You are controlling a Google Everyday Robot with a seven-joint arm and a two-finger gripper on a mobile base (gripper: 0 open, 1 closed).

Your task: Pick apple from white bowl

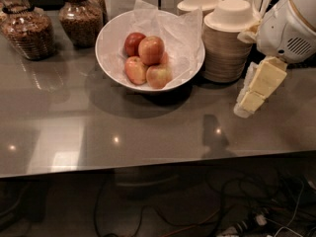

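Seen from the camera view, the white bowl stands upright on the grey counter towards its far side, left of centre, its round mouth facing up. It is lined with crinkled translucent paper that rises above the rim at the back and right. Five apples lie clustered in the bowl's middle, touching one another: a darker red one at the back left, a red-yellow apple beside it sitting highest, two paler ones in front, and one mostly hidden behind the others. They are roundish, and which way their stems point cannot be made out. The gripper hangs over the counter's right side, well apart from the bowl, angled down and to the left from the arm's white housing; it is open. Just right of the bowl stands a stack of disposable bowls. Two glass jars of brown contents stand at the far left. The counter is glossy, with light spots reflected on it. Cables lie on the dark floor beneath.
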